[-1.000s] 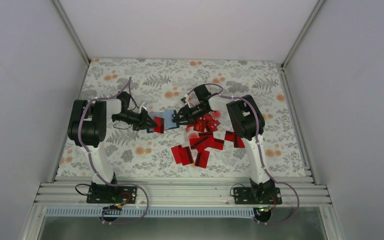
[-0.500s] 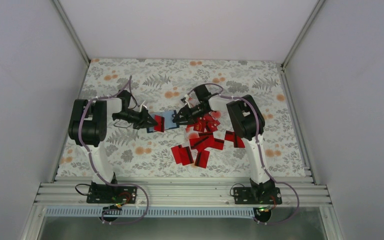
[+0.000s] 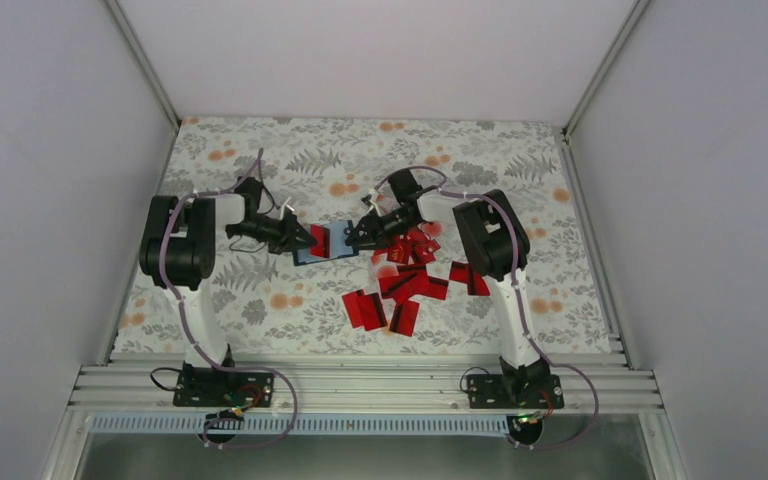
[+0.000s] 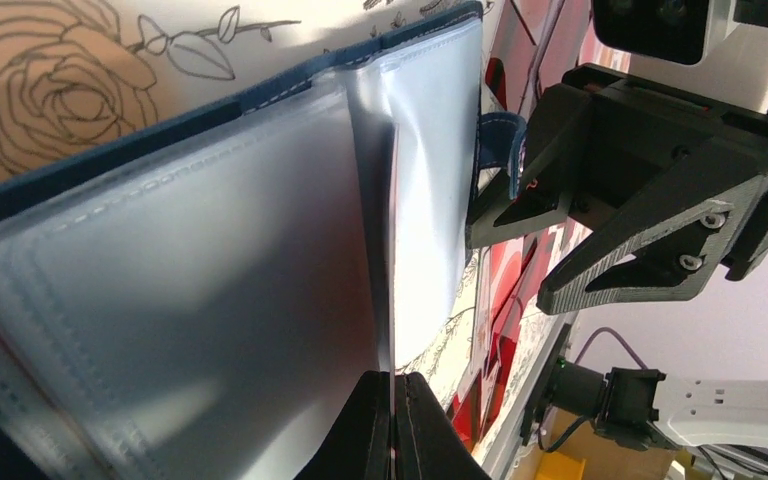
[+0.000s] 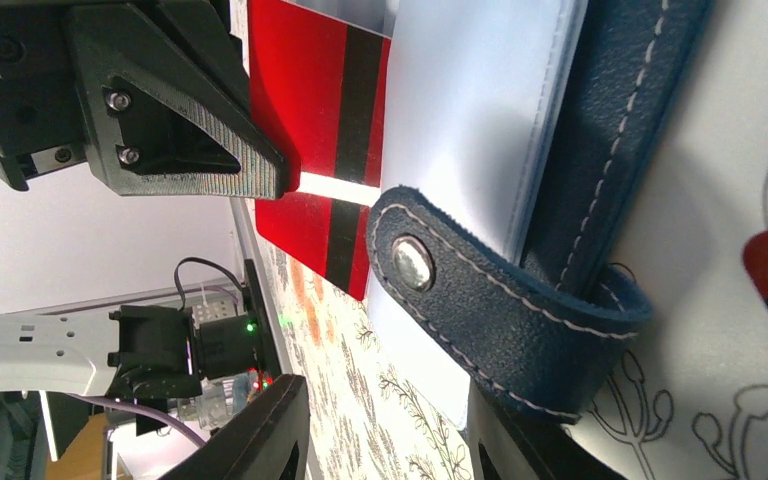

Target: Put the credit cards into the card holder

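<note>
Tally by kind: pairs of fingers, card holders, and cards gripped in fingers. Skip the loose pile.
Pairs of fingers: 2, the left fingers and the right fingers
Card holder: 1
Gripped card, red with a dark stripe, in the left fingers: 1
Total: 4

Lab test cell: white enclosure walls (image 3: pixel 50 200), aluminium framing (image 3: pixel 360 385).

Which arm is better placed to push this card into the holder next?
The left. Its tool is shut on a red card right at the card holder sleeves. The right tool is at the holder's far side by the strap, seemingly steadying it.
</note>
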Tool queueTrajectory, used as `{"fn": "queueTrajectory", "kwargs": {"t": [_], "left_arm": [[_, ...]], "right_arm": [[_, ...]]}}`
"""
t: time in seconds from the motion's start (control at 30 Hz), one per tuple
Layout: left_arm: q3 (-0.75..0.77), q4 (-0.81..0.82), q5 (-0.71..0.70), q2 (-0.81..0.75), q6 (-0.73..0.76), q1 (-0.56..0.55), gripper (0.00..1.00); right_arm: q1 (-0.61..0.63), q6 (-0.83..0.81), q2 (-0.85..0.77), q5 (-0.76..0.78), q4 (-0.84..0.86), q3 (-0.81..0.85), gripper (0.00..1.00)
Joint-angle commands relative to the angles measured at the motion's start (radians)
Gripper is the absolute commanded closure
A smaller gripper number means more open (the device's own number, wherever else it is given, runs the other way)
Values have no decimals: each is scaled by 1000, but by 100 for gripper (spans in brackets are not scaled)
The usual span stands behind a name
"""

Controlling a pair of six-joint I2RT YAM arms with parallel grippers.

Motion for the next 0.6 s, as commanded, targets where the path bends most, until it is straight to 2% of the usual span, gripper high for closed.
{"fn": "queueTrajectory", "kwargs": {"t": [0.0,0.3,0.57], "left_arm": [[11,52,33,23,-18,-6,98],[4,123,58,32,-34,-12,98],[4,117,57,50,-8,-19,98]], "right_arm": [[-1,-25,55,129,-102,-28,59],[-2,-30,70,123,-112,-17,59],[-2,-32,74,121,-118,-11,59]]}}
